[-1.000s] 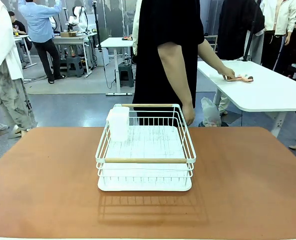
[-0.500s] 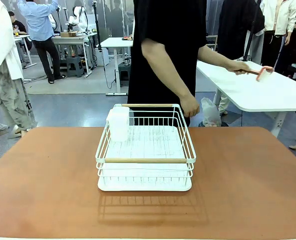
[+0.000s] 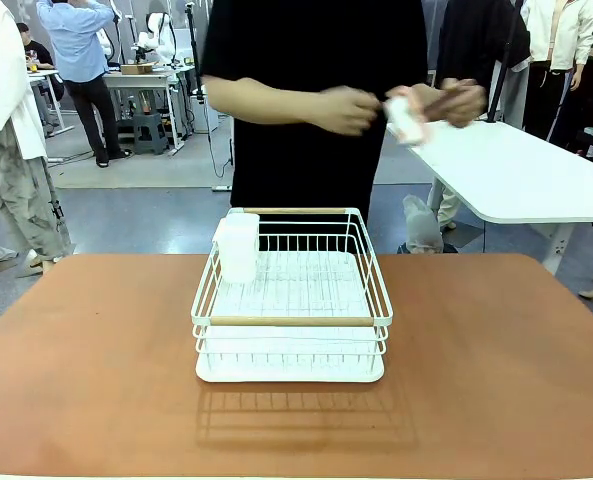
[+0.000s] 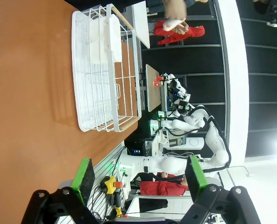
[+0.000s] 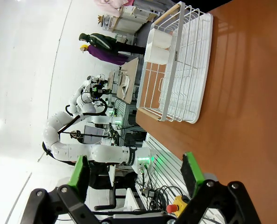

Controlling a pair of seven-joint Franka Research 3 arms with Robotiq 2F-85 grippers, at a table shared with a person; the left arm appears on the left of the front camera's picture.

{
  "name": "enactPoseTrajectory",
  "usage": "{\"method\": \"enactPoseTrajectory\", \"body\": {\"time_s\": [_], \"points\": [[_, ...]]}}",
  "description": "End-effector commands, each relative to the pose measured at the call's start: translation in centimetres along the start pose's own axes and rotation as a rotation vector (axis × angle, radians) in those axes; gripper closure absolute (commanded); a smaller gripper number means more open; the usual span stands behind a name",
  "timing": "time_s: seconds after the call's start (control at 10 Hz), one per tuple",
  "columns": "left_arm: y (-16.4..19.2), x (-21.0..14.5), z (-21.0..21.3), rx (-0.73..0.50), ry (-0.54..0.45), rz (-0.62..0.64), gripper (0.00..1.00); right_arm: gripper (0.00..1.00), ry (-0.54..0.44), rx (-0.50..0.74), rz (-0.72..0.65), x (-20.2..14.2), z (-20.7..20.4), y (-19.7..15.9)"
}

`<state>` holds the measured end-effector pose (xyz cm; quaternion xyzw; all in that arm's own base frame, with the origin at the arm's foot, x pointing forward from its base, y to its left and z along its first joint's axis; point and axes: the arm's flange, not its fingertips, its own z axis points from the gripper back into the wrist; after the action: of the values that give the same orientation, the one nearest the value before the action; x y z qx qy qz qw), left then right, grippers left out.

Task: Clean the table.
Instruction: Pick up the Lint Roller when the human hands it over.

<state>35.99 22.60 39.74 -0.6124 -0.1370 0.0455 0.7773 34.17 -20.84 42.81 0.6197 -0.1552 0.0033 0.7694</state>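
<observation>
The table (image 3: 496, 380) has a reddish-brown top that spans the front view. My left gripper (image 4: 140, 179) hovers above the table (image 4: 26, 93), open, with nothing between its green pads. My right gripper (image 5: 134, 172) is likewise open and empty over the table (image 5: 255, 102). A person in black stands at the far edge. Both of the person's hands hold a blurred pale pink and white thing (image 3: 408, 118) at chest height.
A white wire dish rack (image 3: 291, 322) with wooden handles stands mid-table, also seen as the rack (image 4: 103, 70) and the rack (image 5: 178, 60). A white cup holder (image 3: 238, 247) hangs at its back left corner. A white table (image 3: 526, 175) stands behind on the right.
The person lifted the pink and white thing off the white table on the right and brought it in front of the chest, now held in both hands. The rack has not moved.
</observation>
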Motion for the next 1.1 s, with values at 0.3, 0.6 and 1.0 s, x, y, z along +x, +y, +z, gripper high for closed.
{"method": "enactPoseTrajectory", "body": {"time_s": [0.3, 0.6, 1.0], "points": [[-0.09, -0.01, 0.19, 0.004, -0.007, 0.005, 0.0, 0.0, 0.0, 0.0, 0.007, 0.06, 0.05, 0.23], [-0.09, -0.01, 0.19, 0.004, -0.007, 0.005, 0.0, 0.0, 0.0, 0.0, 0.007, 0.06, 0.05, 0.23], [-0.09, -0.01, 0.19, 0.004, -0.007, 0.005, 0.0, 0.0, 0.0, 0.0, 0.007, 0.06, 0.05, 0.23]]}}
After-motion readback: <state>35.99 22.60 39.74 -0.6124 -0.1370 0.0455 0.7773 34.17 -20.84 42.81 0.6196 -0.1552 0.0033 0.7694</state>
